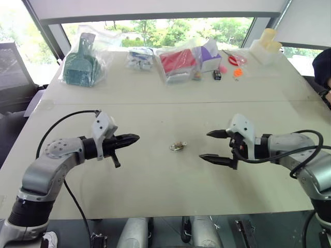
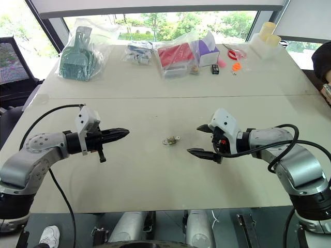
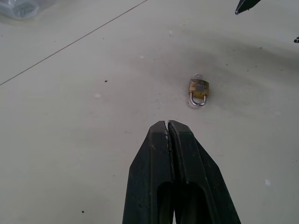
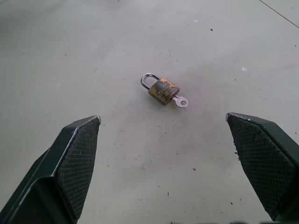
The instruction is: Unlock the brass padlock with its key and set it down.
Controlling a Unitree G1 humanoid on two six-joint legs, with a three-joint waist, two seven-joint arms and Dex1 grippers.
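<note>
The left gripper (image 1: 135, 138) is pinched shut and empty, the right gripper (image 1: 213, 145) spread wide. Between them on the table (image 1: 155, 186) lies the brass padlock (image 4: 163, 90), the key (image 4: 180, 101) in its keyhole. Steady its body first, then turn the key gently.

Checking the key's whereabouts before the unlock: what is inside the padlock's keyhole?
The key is stuck into the base of the brass padlock, lying on the table. Its round head shows; the blade is hidden inside the body.

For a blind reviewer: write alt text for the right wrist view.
A small brass padlock lies flat on the pale table, silver shackle closed, with the key sticking out of its base. The right gripper points toward it, open, its two black fingers spread wide and touching nothing.
</note>
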